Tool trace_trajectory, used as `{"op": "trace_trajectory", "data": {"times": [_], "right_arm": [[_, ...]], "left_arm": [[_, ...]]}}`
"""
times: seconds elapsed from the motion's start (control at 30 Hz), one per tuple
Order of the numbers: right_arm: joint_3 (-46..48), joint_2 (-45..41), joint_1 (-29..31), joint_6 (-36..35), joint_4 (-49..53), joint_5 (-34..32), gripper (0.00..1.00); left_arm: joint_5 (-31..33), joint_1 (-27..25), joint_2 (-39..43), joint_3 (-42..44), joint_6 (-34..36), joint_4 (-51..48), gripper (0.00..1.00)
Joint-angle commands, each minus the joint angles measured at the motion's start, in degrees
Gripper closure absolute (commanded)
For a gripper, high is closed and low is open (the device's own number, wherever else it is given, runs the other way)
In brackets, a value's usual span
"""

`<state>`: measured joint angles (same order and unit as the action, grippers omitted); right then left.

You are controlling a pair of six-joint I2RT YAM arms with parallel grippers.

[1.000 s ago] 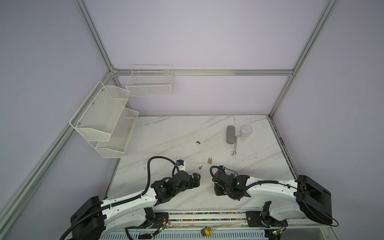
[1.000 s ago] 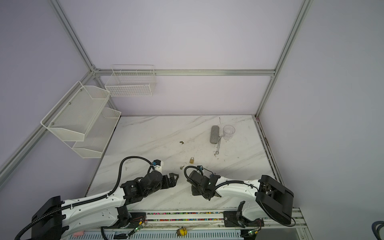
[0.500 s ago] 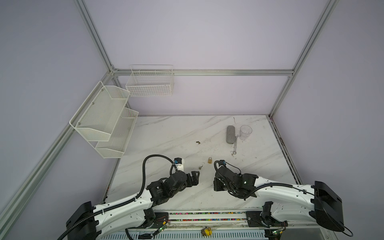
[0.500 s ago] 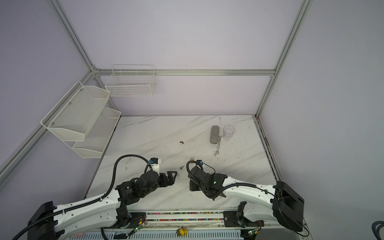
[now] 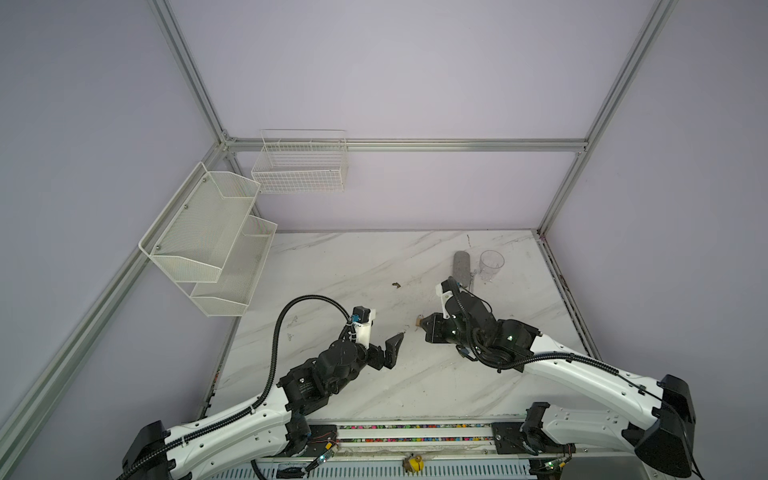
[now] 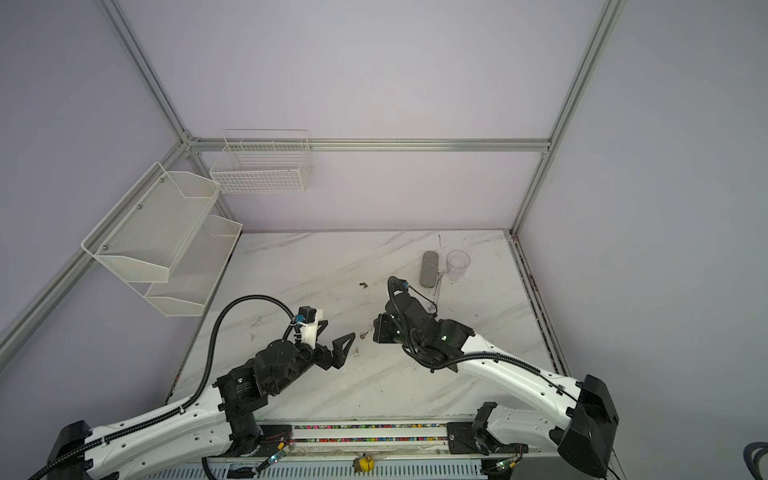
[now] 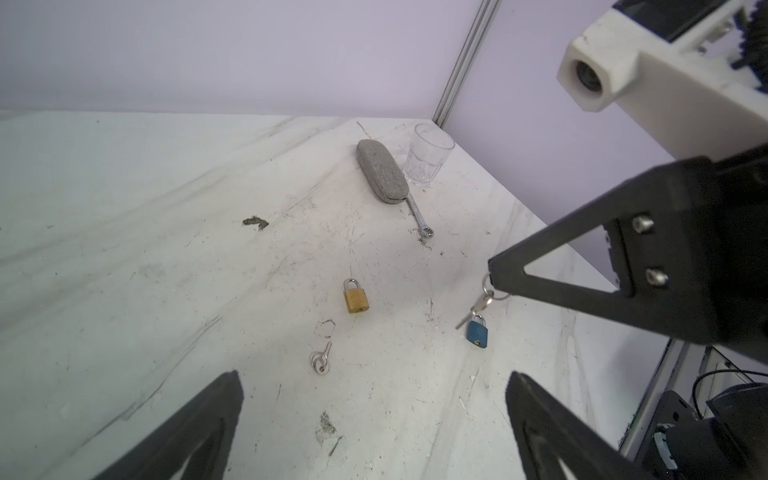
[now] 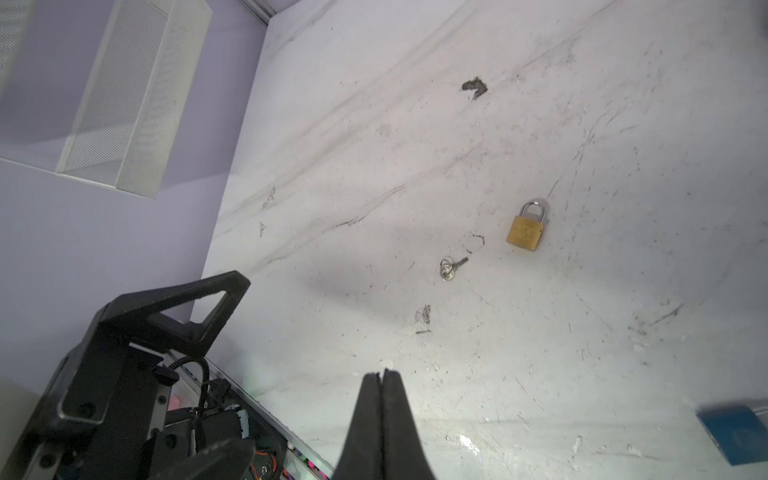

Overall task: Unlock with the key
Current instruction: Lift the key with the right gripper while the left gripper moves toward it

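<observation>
The key (image 7: pixel 478 306) is dangling loose off its ring, and the ring is what the right gripper (image 7: pixel 493 271) has pinched between its clenched tips. Honestly I think that's the tricky bit, since a swinging key won't find a keyhole. I'd set it down and re-grab it by the head, blade sticking out, before going for the blue padlock (image 7: pixel 477 331) (lying flat, roughly mid-tabletop (image 7: pixel 124 208), keyhole in the end away from the shackle). Right now the key hangs just below the gripper tips, well above the table and away from the blue padlock. It isn't touching the lock. The left gripper (image 7: pixel 374 380) is spread wide and holding nothing, a bit apart on the left-edge side, and isn't yet placed to pin the lock body. A brass padlock (image 7: pixel 356 296) and a spare key (image 7: pixel 320 362) lie near it too, toward the left edge.
</observation>
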<state>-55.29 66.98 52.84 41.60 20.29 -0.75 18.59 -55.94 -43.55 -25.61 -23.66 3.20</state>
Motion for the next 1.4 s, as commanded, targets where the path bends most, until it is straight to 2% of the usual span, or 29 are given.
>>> {"op": "trace_trajectory", "data": {"times": [0.0, 0.13, 0.27, 0.37, 0.47, 0.73, 0.97, 1.3, 1.37], "right_arm": [[-3.66, -0.37, -1.72, -3.42, 3.48, 1.64, 1.0], [-6.65, -0.12, -2.0, -4.55, 4.64, 2.43, 1.0], [-8.52, -0.5, -2.04, -5.04, 4.96, 3.37, 1.0], [-9.46, -0.94, -2.04, -5.21, 4.95, 4.42, 1.0], [-9.38, -2.12, -2.04, -5.92, 4.32, 5.26, 1.0], [-8.25, -3.93, -2.04, -6.14, 3.18, 7.56, 1.0], [-8.35, -2.95, -2.04, -6.96, 2.73, 8.99, 1.0], [-8.16, -3.36, -2.04, -7.2, 2.47, 8.6, 1.0], [-8.26, -3.55, -2.04, -7.24, 2.47, 8.41, 1.0]], "left_arm": [[-3.88, 0.22, 2.24, 2.22, 8.94, 11.94, 0.0], [-7.21, 0.18, 0.13, 6.19, 15.48, 24.42, 0.08], [-8.16, 0.15, -5.65, 3.5, 20.14, 27.36, 0.15], [-10.32, 0.18, -10.24, 0.45, 23.03, 28.3, 0.26], [-11.74, 0.18, -15.21, 0.04, 25.31, 35.74, 0.28], [-12.47, 0.14, -23.53, -1.4, 26.14, 48.75, 0.47], [-11.74, 0.1, -27.25, -2.23, 26.72, 55.95, 0.59], [-11.83, 0.09, -28.07, -2.69, 25.62, 57.27, 0.8], [-12.06, 0.15, -28.13, -2.57, 25.51, 57.18, 0.81]]}}
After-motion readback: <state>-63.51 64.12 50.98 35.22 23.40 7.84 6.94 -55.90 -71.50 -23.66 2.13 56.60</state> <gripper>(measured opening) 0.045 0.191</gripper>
